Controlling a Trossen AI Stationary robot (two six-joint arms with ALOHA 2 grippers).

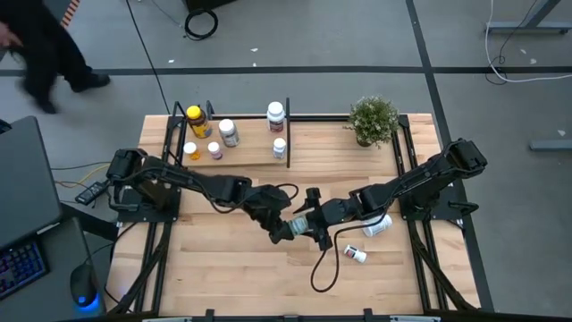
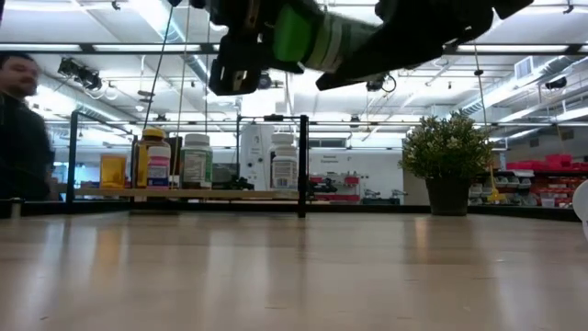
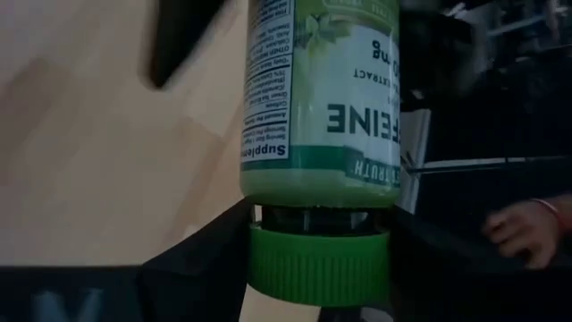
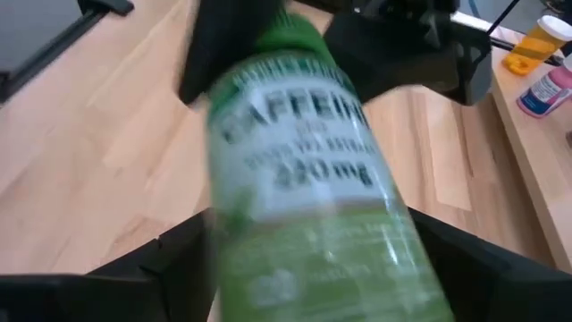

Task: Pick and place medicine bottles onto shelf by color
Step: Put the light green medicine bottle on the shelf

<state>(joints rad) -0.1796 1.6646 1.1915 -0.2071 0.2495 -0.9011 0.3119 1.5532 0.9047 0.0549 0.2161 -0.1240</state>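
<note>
1. You had the green caffeine bottle [image 1: 302, 224] up off the table between the two arms, near the middle of the plank tabletop [image 1: 232, 277] and well clear of the shelf [image 1: 241, 152]. In the low view it hung in the air with nothing under it.

2. Your left gripper [image 3: 320, 259] was clamped on the bottle's green cap [image 3: 319, 264], one dark finger on each side of it.

3. Your right gripper [image 4: 313, 259] sat around the bottle's base end, its fingers standing either side of the label. They looked apart, not pressing, but I could not tell for sure whether they touched the plastic.

4. The risk, as I judged it: the whole bottle seemed to hang from a cap grip alone. A cap is short and ribbed, so the body could swing or slip out if you moved the left arm fast.

5. If the right fingers brushed the body while backing off, they could twist the bottle in the left jaws or knock it loose over the table.

6. The two wrists were very close together, and a black cable [image 1: 322, 268] looped just below them; a careless retreat could snag it.

7. On the shelf stood the amber yellow-capped bottle [image 1: 195, 121] and several white ones, so a wide swing on arrival could topple them. Two more white bottles [image 1: 375, 225] lay near the right arm.
</note>
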